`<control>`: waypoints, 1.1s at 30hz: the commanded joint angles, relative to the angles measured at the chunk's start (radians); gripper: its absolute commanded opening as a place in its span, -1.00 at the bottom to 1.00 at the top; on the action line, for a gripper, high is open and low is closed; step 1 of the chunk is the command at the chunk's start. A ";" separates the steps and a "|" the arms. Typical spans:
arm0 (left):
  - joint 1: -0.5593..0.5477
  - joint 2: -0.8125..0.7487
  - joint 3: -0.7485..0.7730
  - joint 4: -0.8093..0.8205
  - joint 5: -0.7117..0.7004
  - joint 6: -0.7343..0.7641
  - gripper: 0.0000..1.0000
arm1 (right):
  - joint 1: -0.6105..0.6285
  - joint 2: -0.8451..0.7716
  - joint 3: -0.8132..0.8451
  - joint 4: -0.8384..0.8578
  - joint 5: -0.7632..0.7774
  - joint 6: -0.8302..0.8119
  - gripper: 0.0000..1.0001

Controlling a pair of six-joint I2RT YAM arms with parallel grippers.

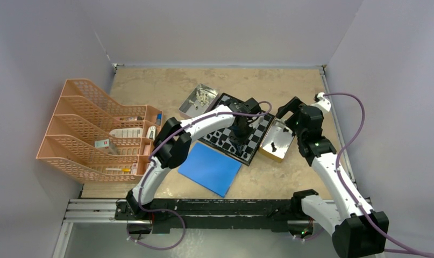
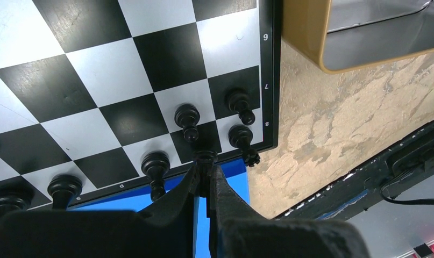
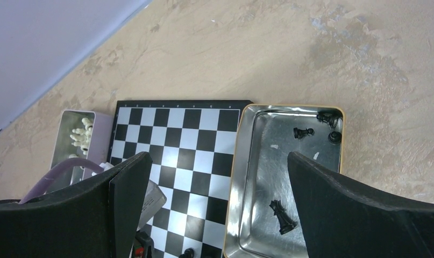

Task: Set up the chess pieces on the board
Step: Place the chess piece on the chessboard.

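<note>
Black and silvery-white checks cover the flat square chessboard [image 2: 96, 80], which lies on the mottled beige bench [image 1: 150, 86] with a plain blue square sheet [image 1: 212, 167] touching its near edge. The left fingers [image 2: 214, 180] are closed on a small glossy black chess piece [image 2: 206, 157] right at the board's dark border, by the row marked 8; whether it touches the board I cannot tell. At least seven more tiny black chess pieces [image 2: 187, 121] stand upright along the two rows nearest that edge. The right fingers [image 3: 126, 193] are spread wide apart and empty, hanging above the line where the board meets a shiny metal tin with a gold rim [image 3: 263, 177]. That tin sits just beside the board and holds a few loose black pieces [image 3: 283, 217], at least two of them lying on their sides. A second, grey metal tin [image 3: 61, 145] on the board's other side holds the pale cream pieces [image 3: 81, 134]. A peach plastic file rack [image 1: 91, 129] stands well apart, at the left.
</note>
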 commanded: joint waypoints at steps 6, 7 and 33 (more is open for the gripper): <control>0.003 0.011 0.062 -0.028 -0.024 0.015 -0.97 | 0.002 -0.040 0.016 0.016 0.011 -0.020 0.98; 0.003 0.012 0.063 -0.030 -0.026 0.014 -0.96 | 0.005 -0.042 0.015 0.014 0.011 -0.020 0.98; 0.003 0.048 0.098 -0.057 -0.038 0.005 -0.63 | 0.038 -0.079 0.006 0.018 0.045 -0.019 0.98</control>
